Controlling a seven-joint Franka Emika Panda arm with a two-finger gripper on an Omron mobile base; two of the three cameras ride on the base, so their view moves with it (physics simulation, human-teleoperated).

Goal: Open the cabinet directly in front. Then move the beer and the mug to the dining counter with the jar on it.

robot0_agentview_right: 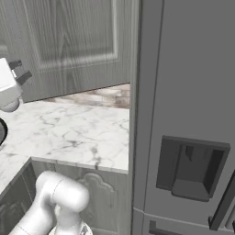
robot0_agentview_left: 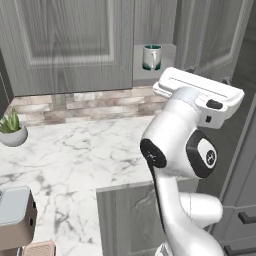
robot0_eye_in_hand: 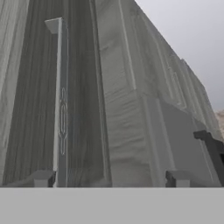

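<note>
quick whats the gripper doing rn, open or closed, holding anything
gripper: open, holding nothing; its fingertips stand wide apart in the hand view, close up against the grey cabinet door.

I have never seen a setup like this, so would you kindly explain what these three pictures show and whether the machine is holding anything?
This is a rendered kitchen with a white robot arm with dark joints on a driving base. Two pictures come from cameras on the base, behind the arm to its left and right. The third looks along the two-finger gripper, whose small tips stand apart with nothing between them, close to a grey wood-grain cabinet door.

In the left base view, the tall wall cabinet has its right door swung open, and a small white mug with a teal-green base stands inside. Below lies a white marble worktop with grey veins, carrying a small potted plant before a brick backsplash.
</note>
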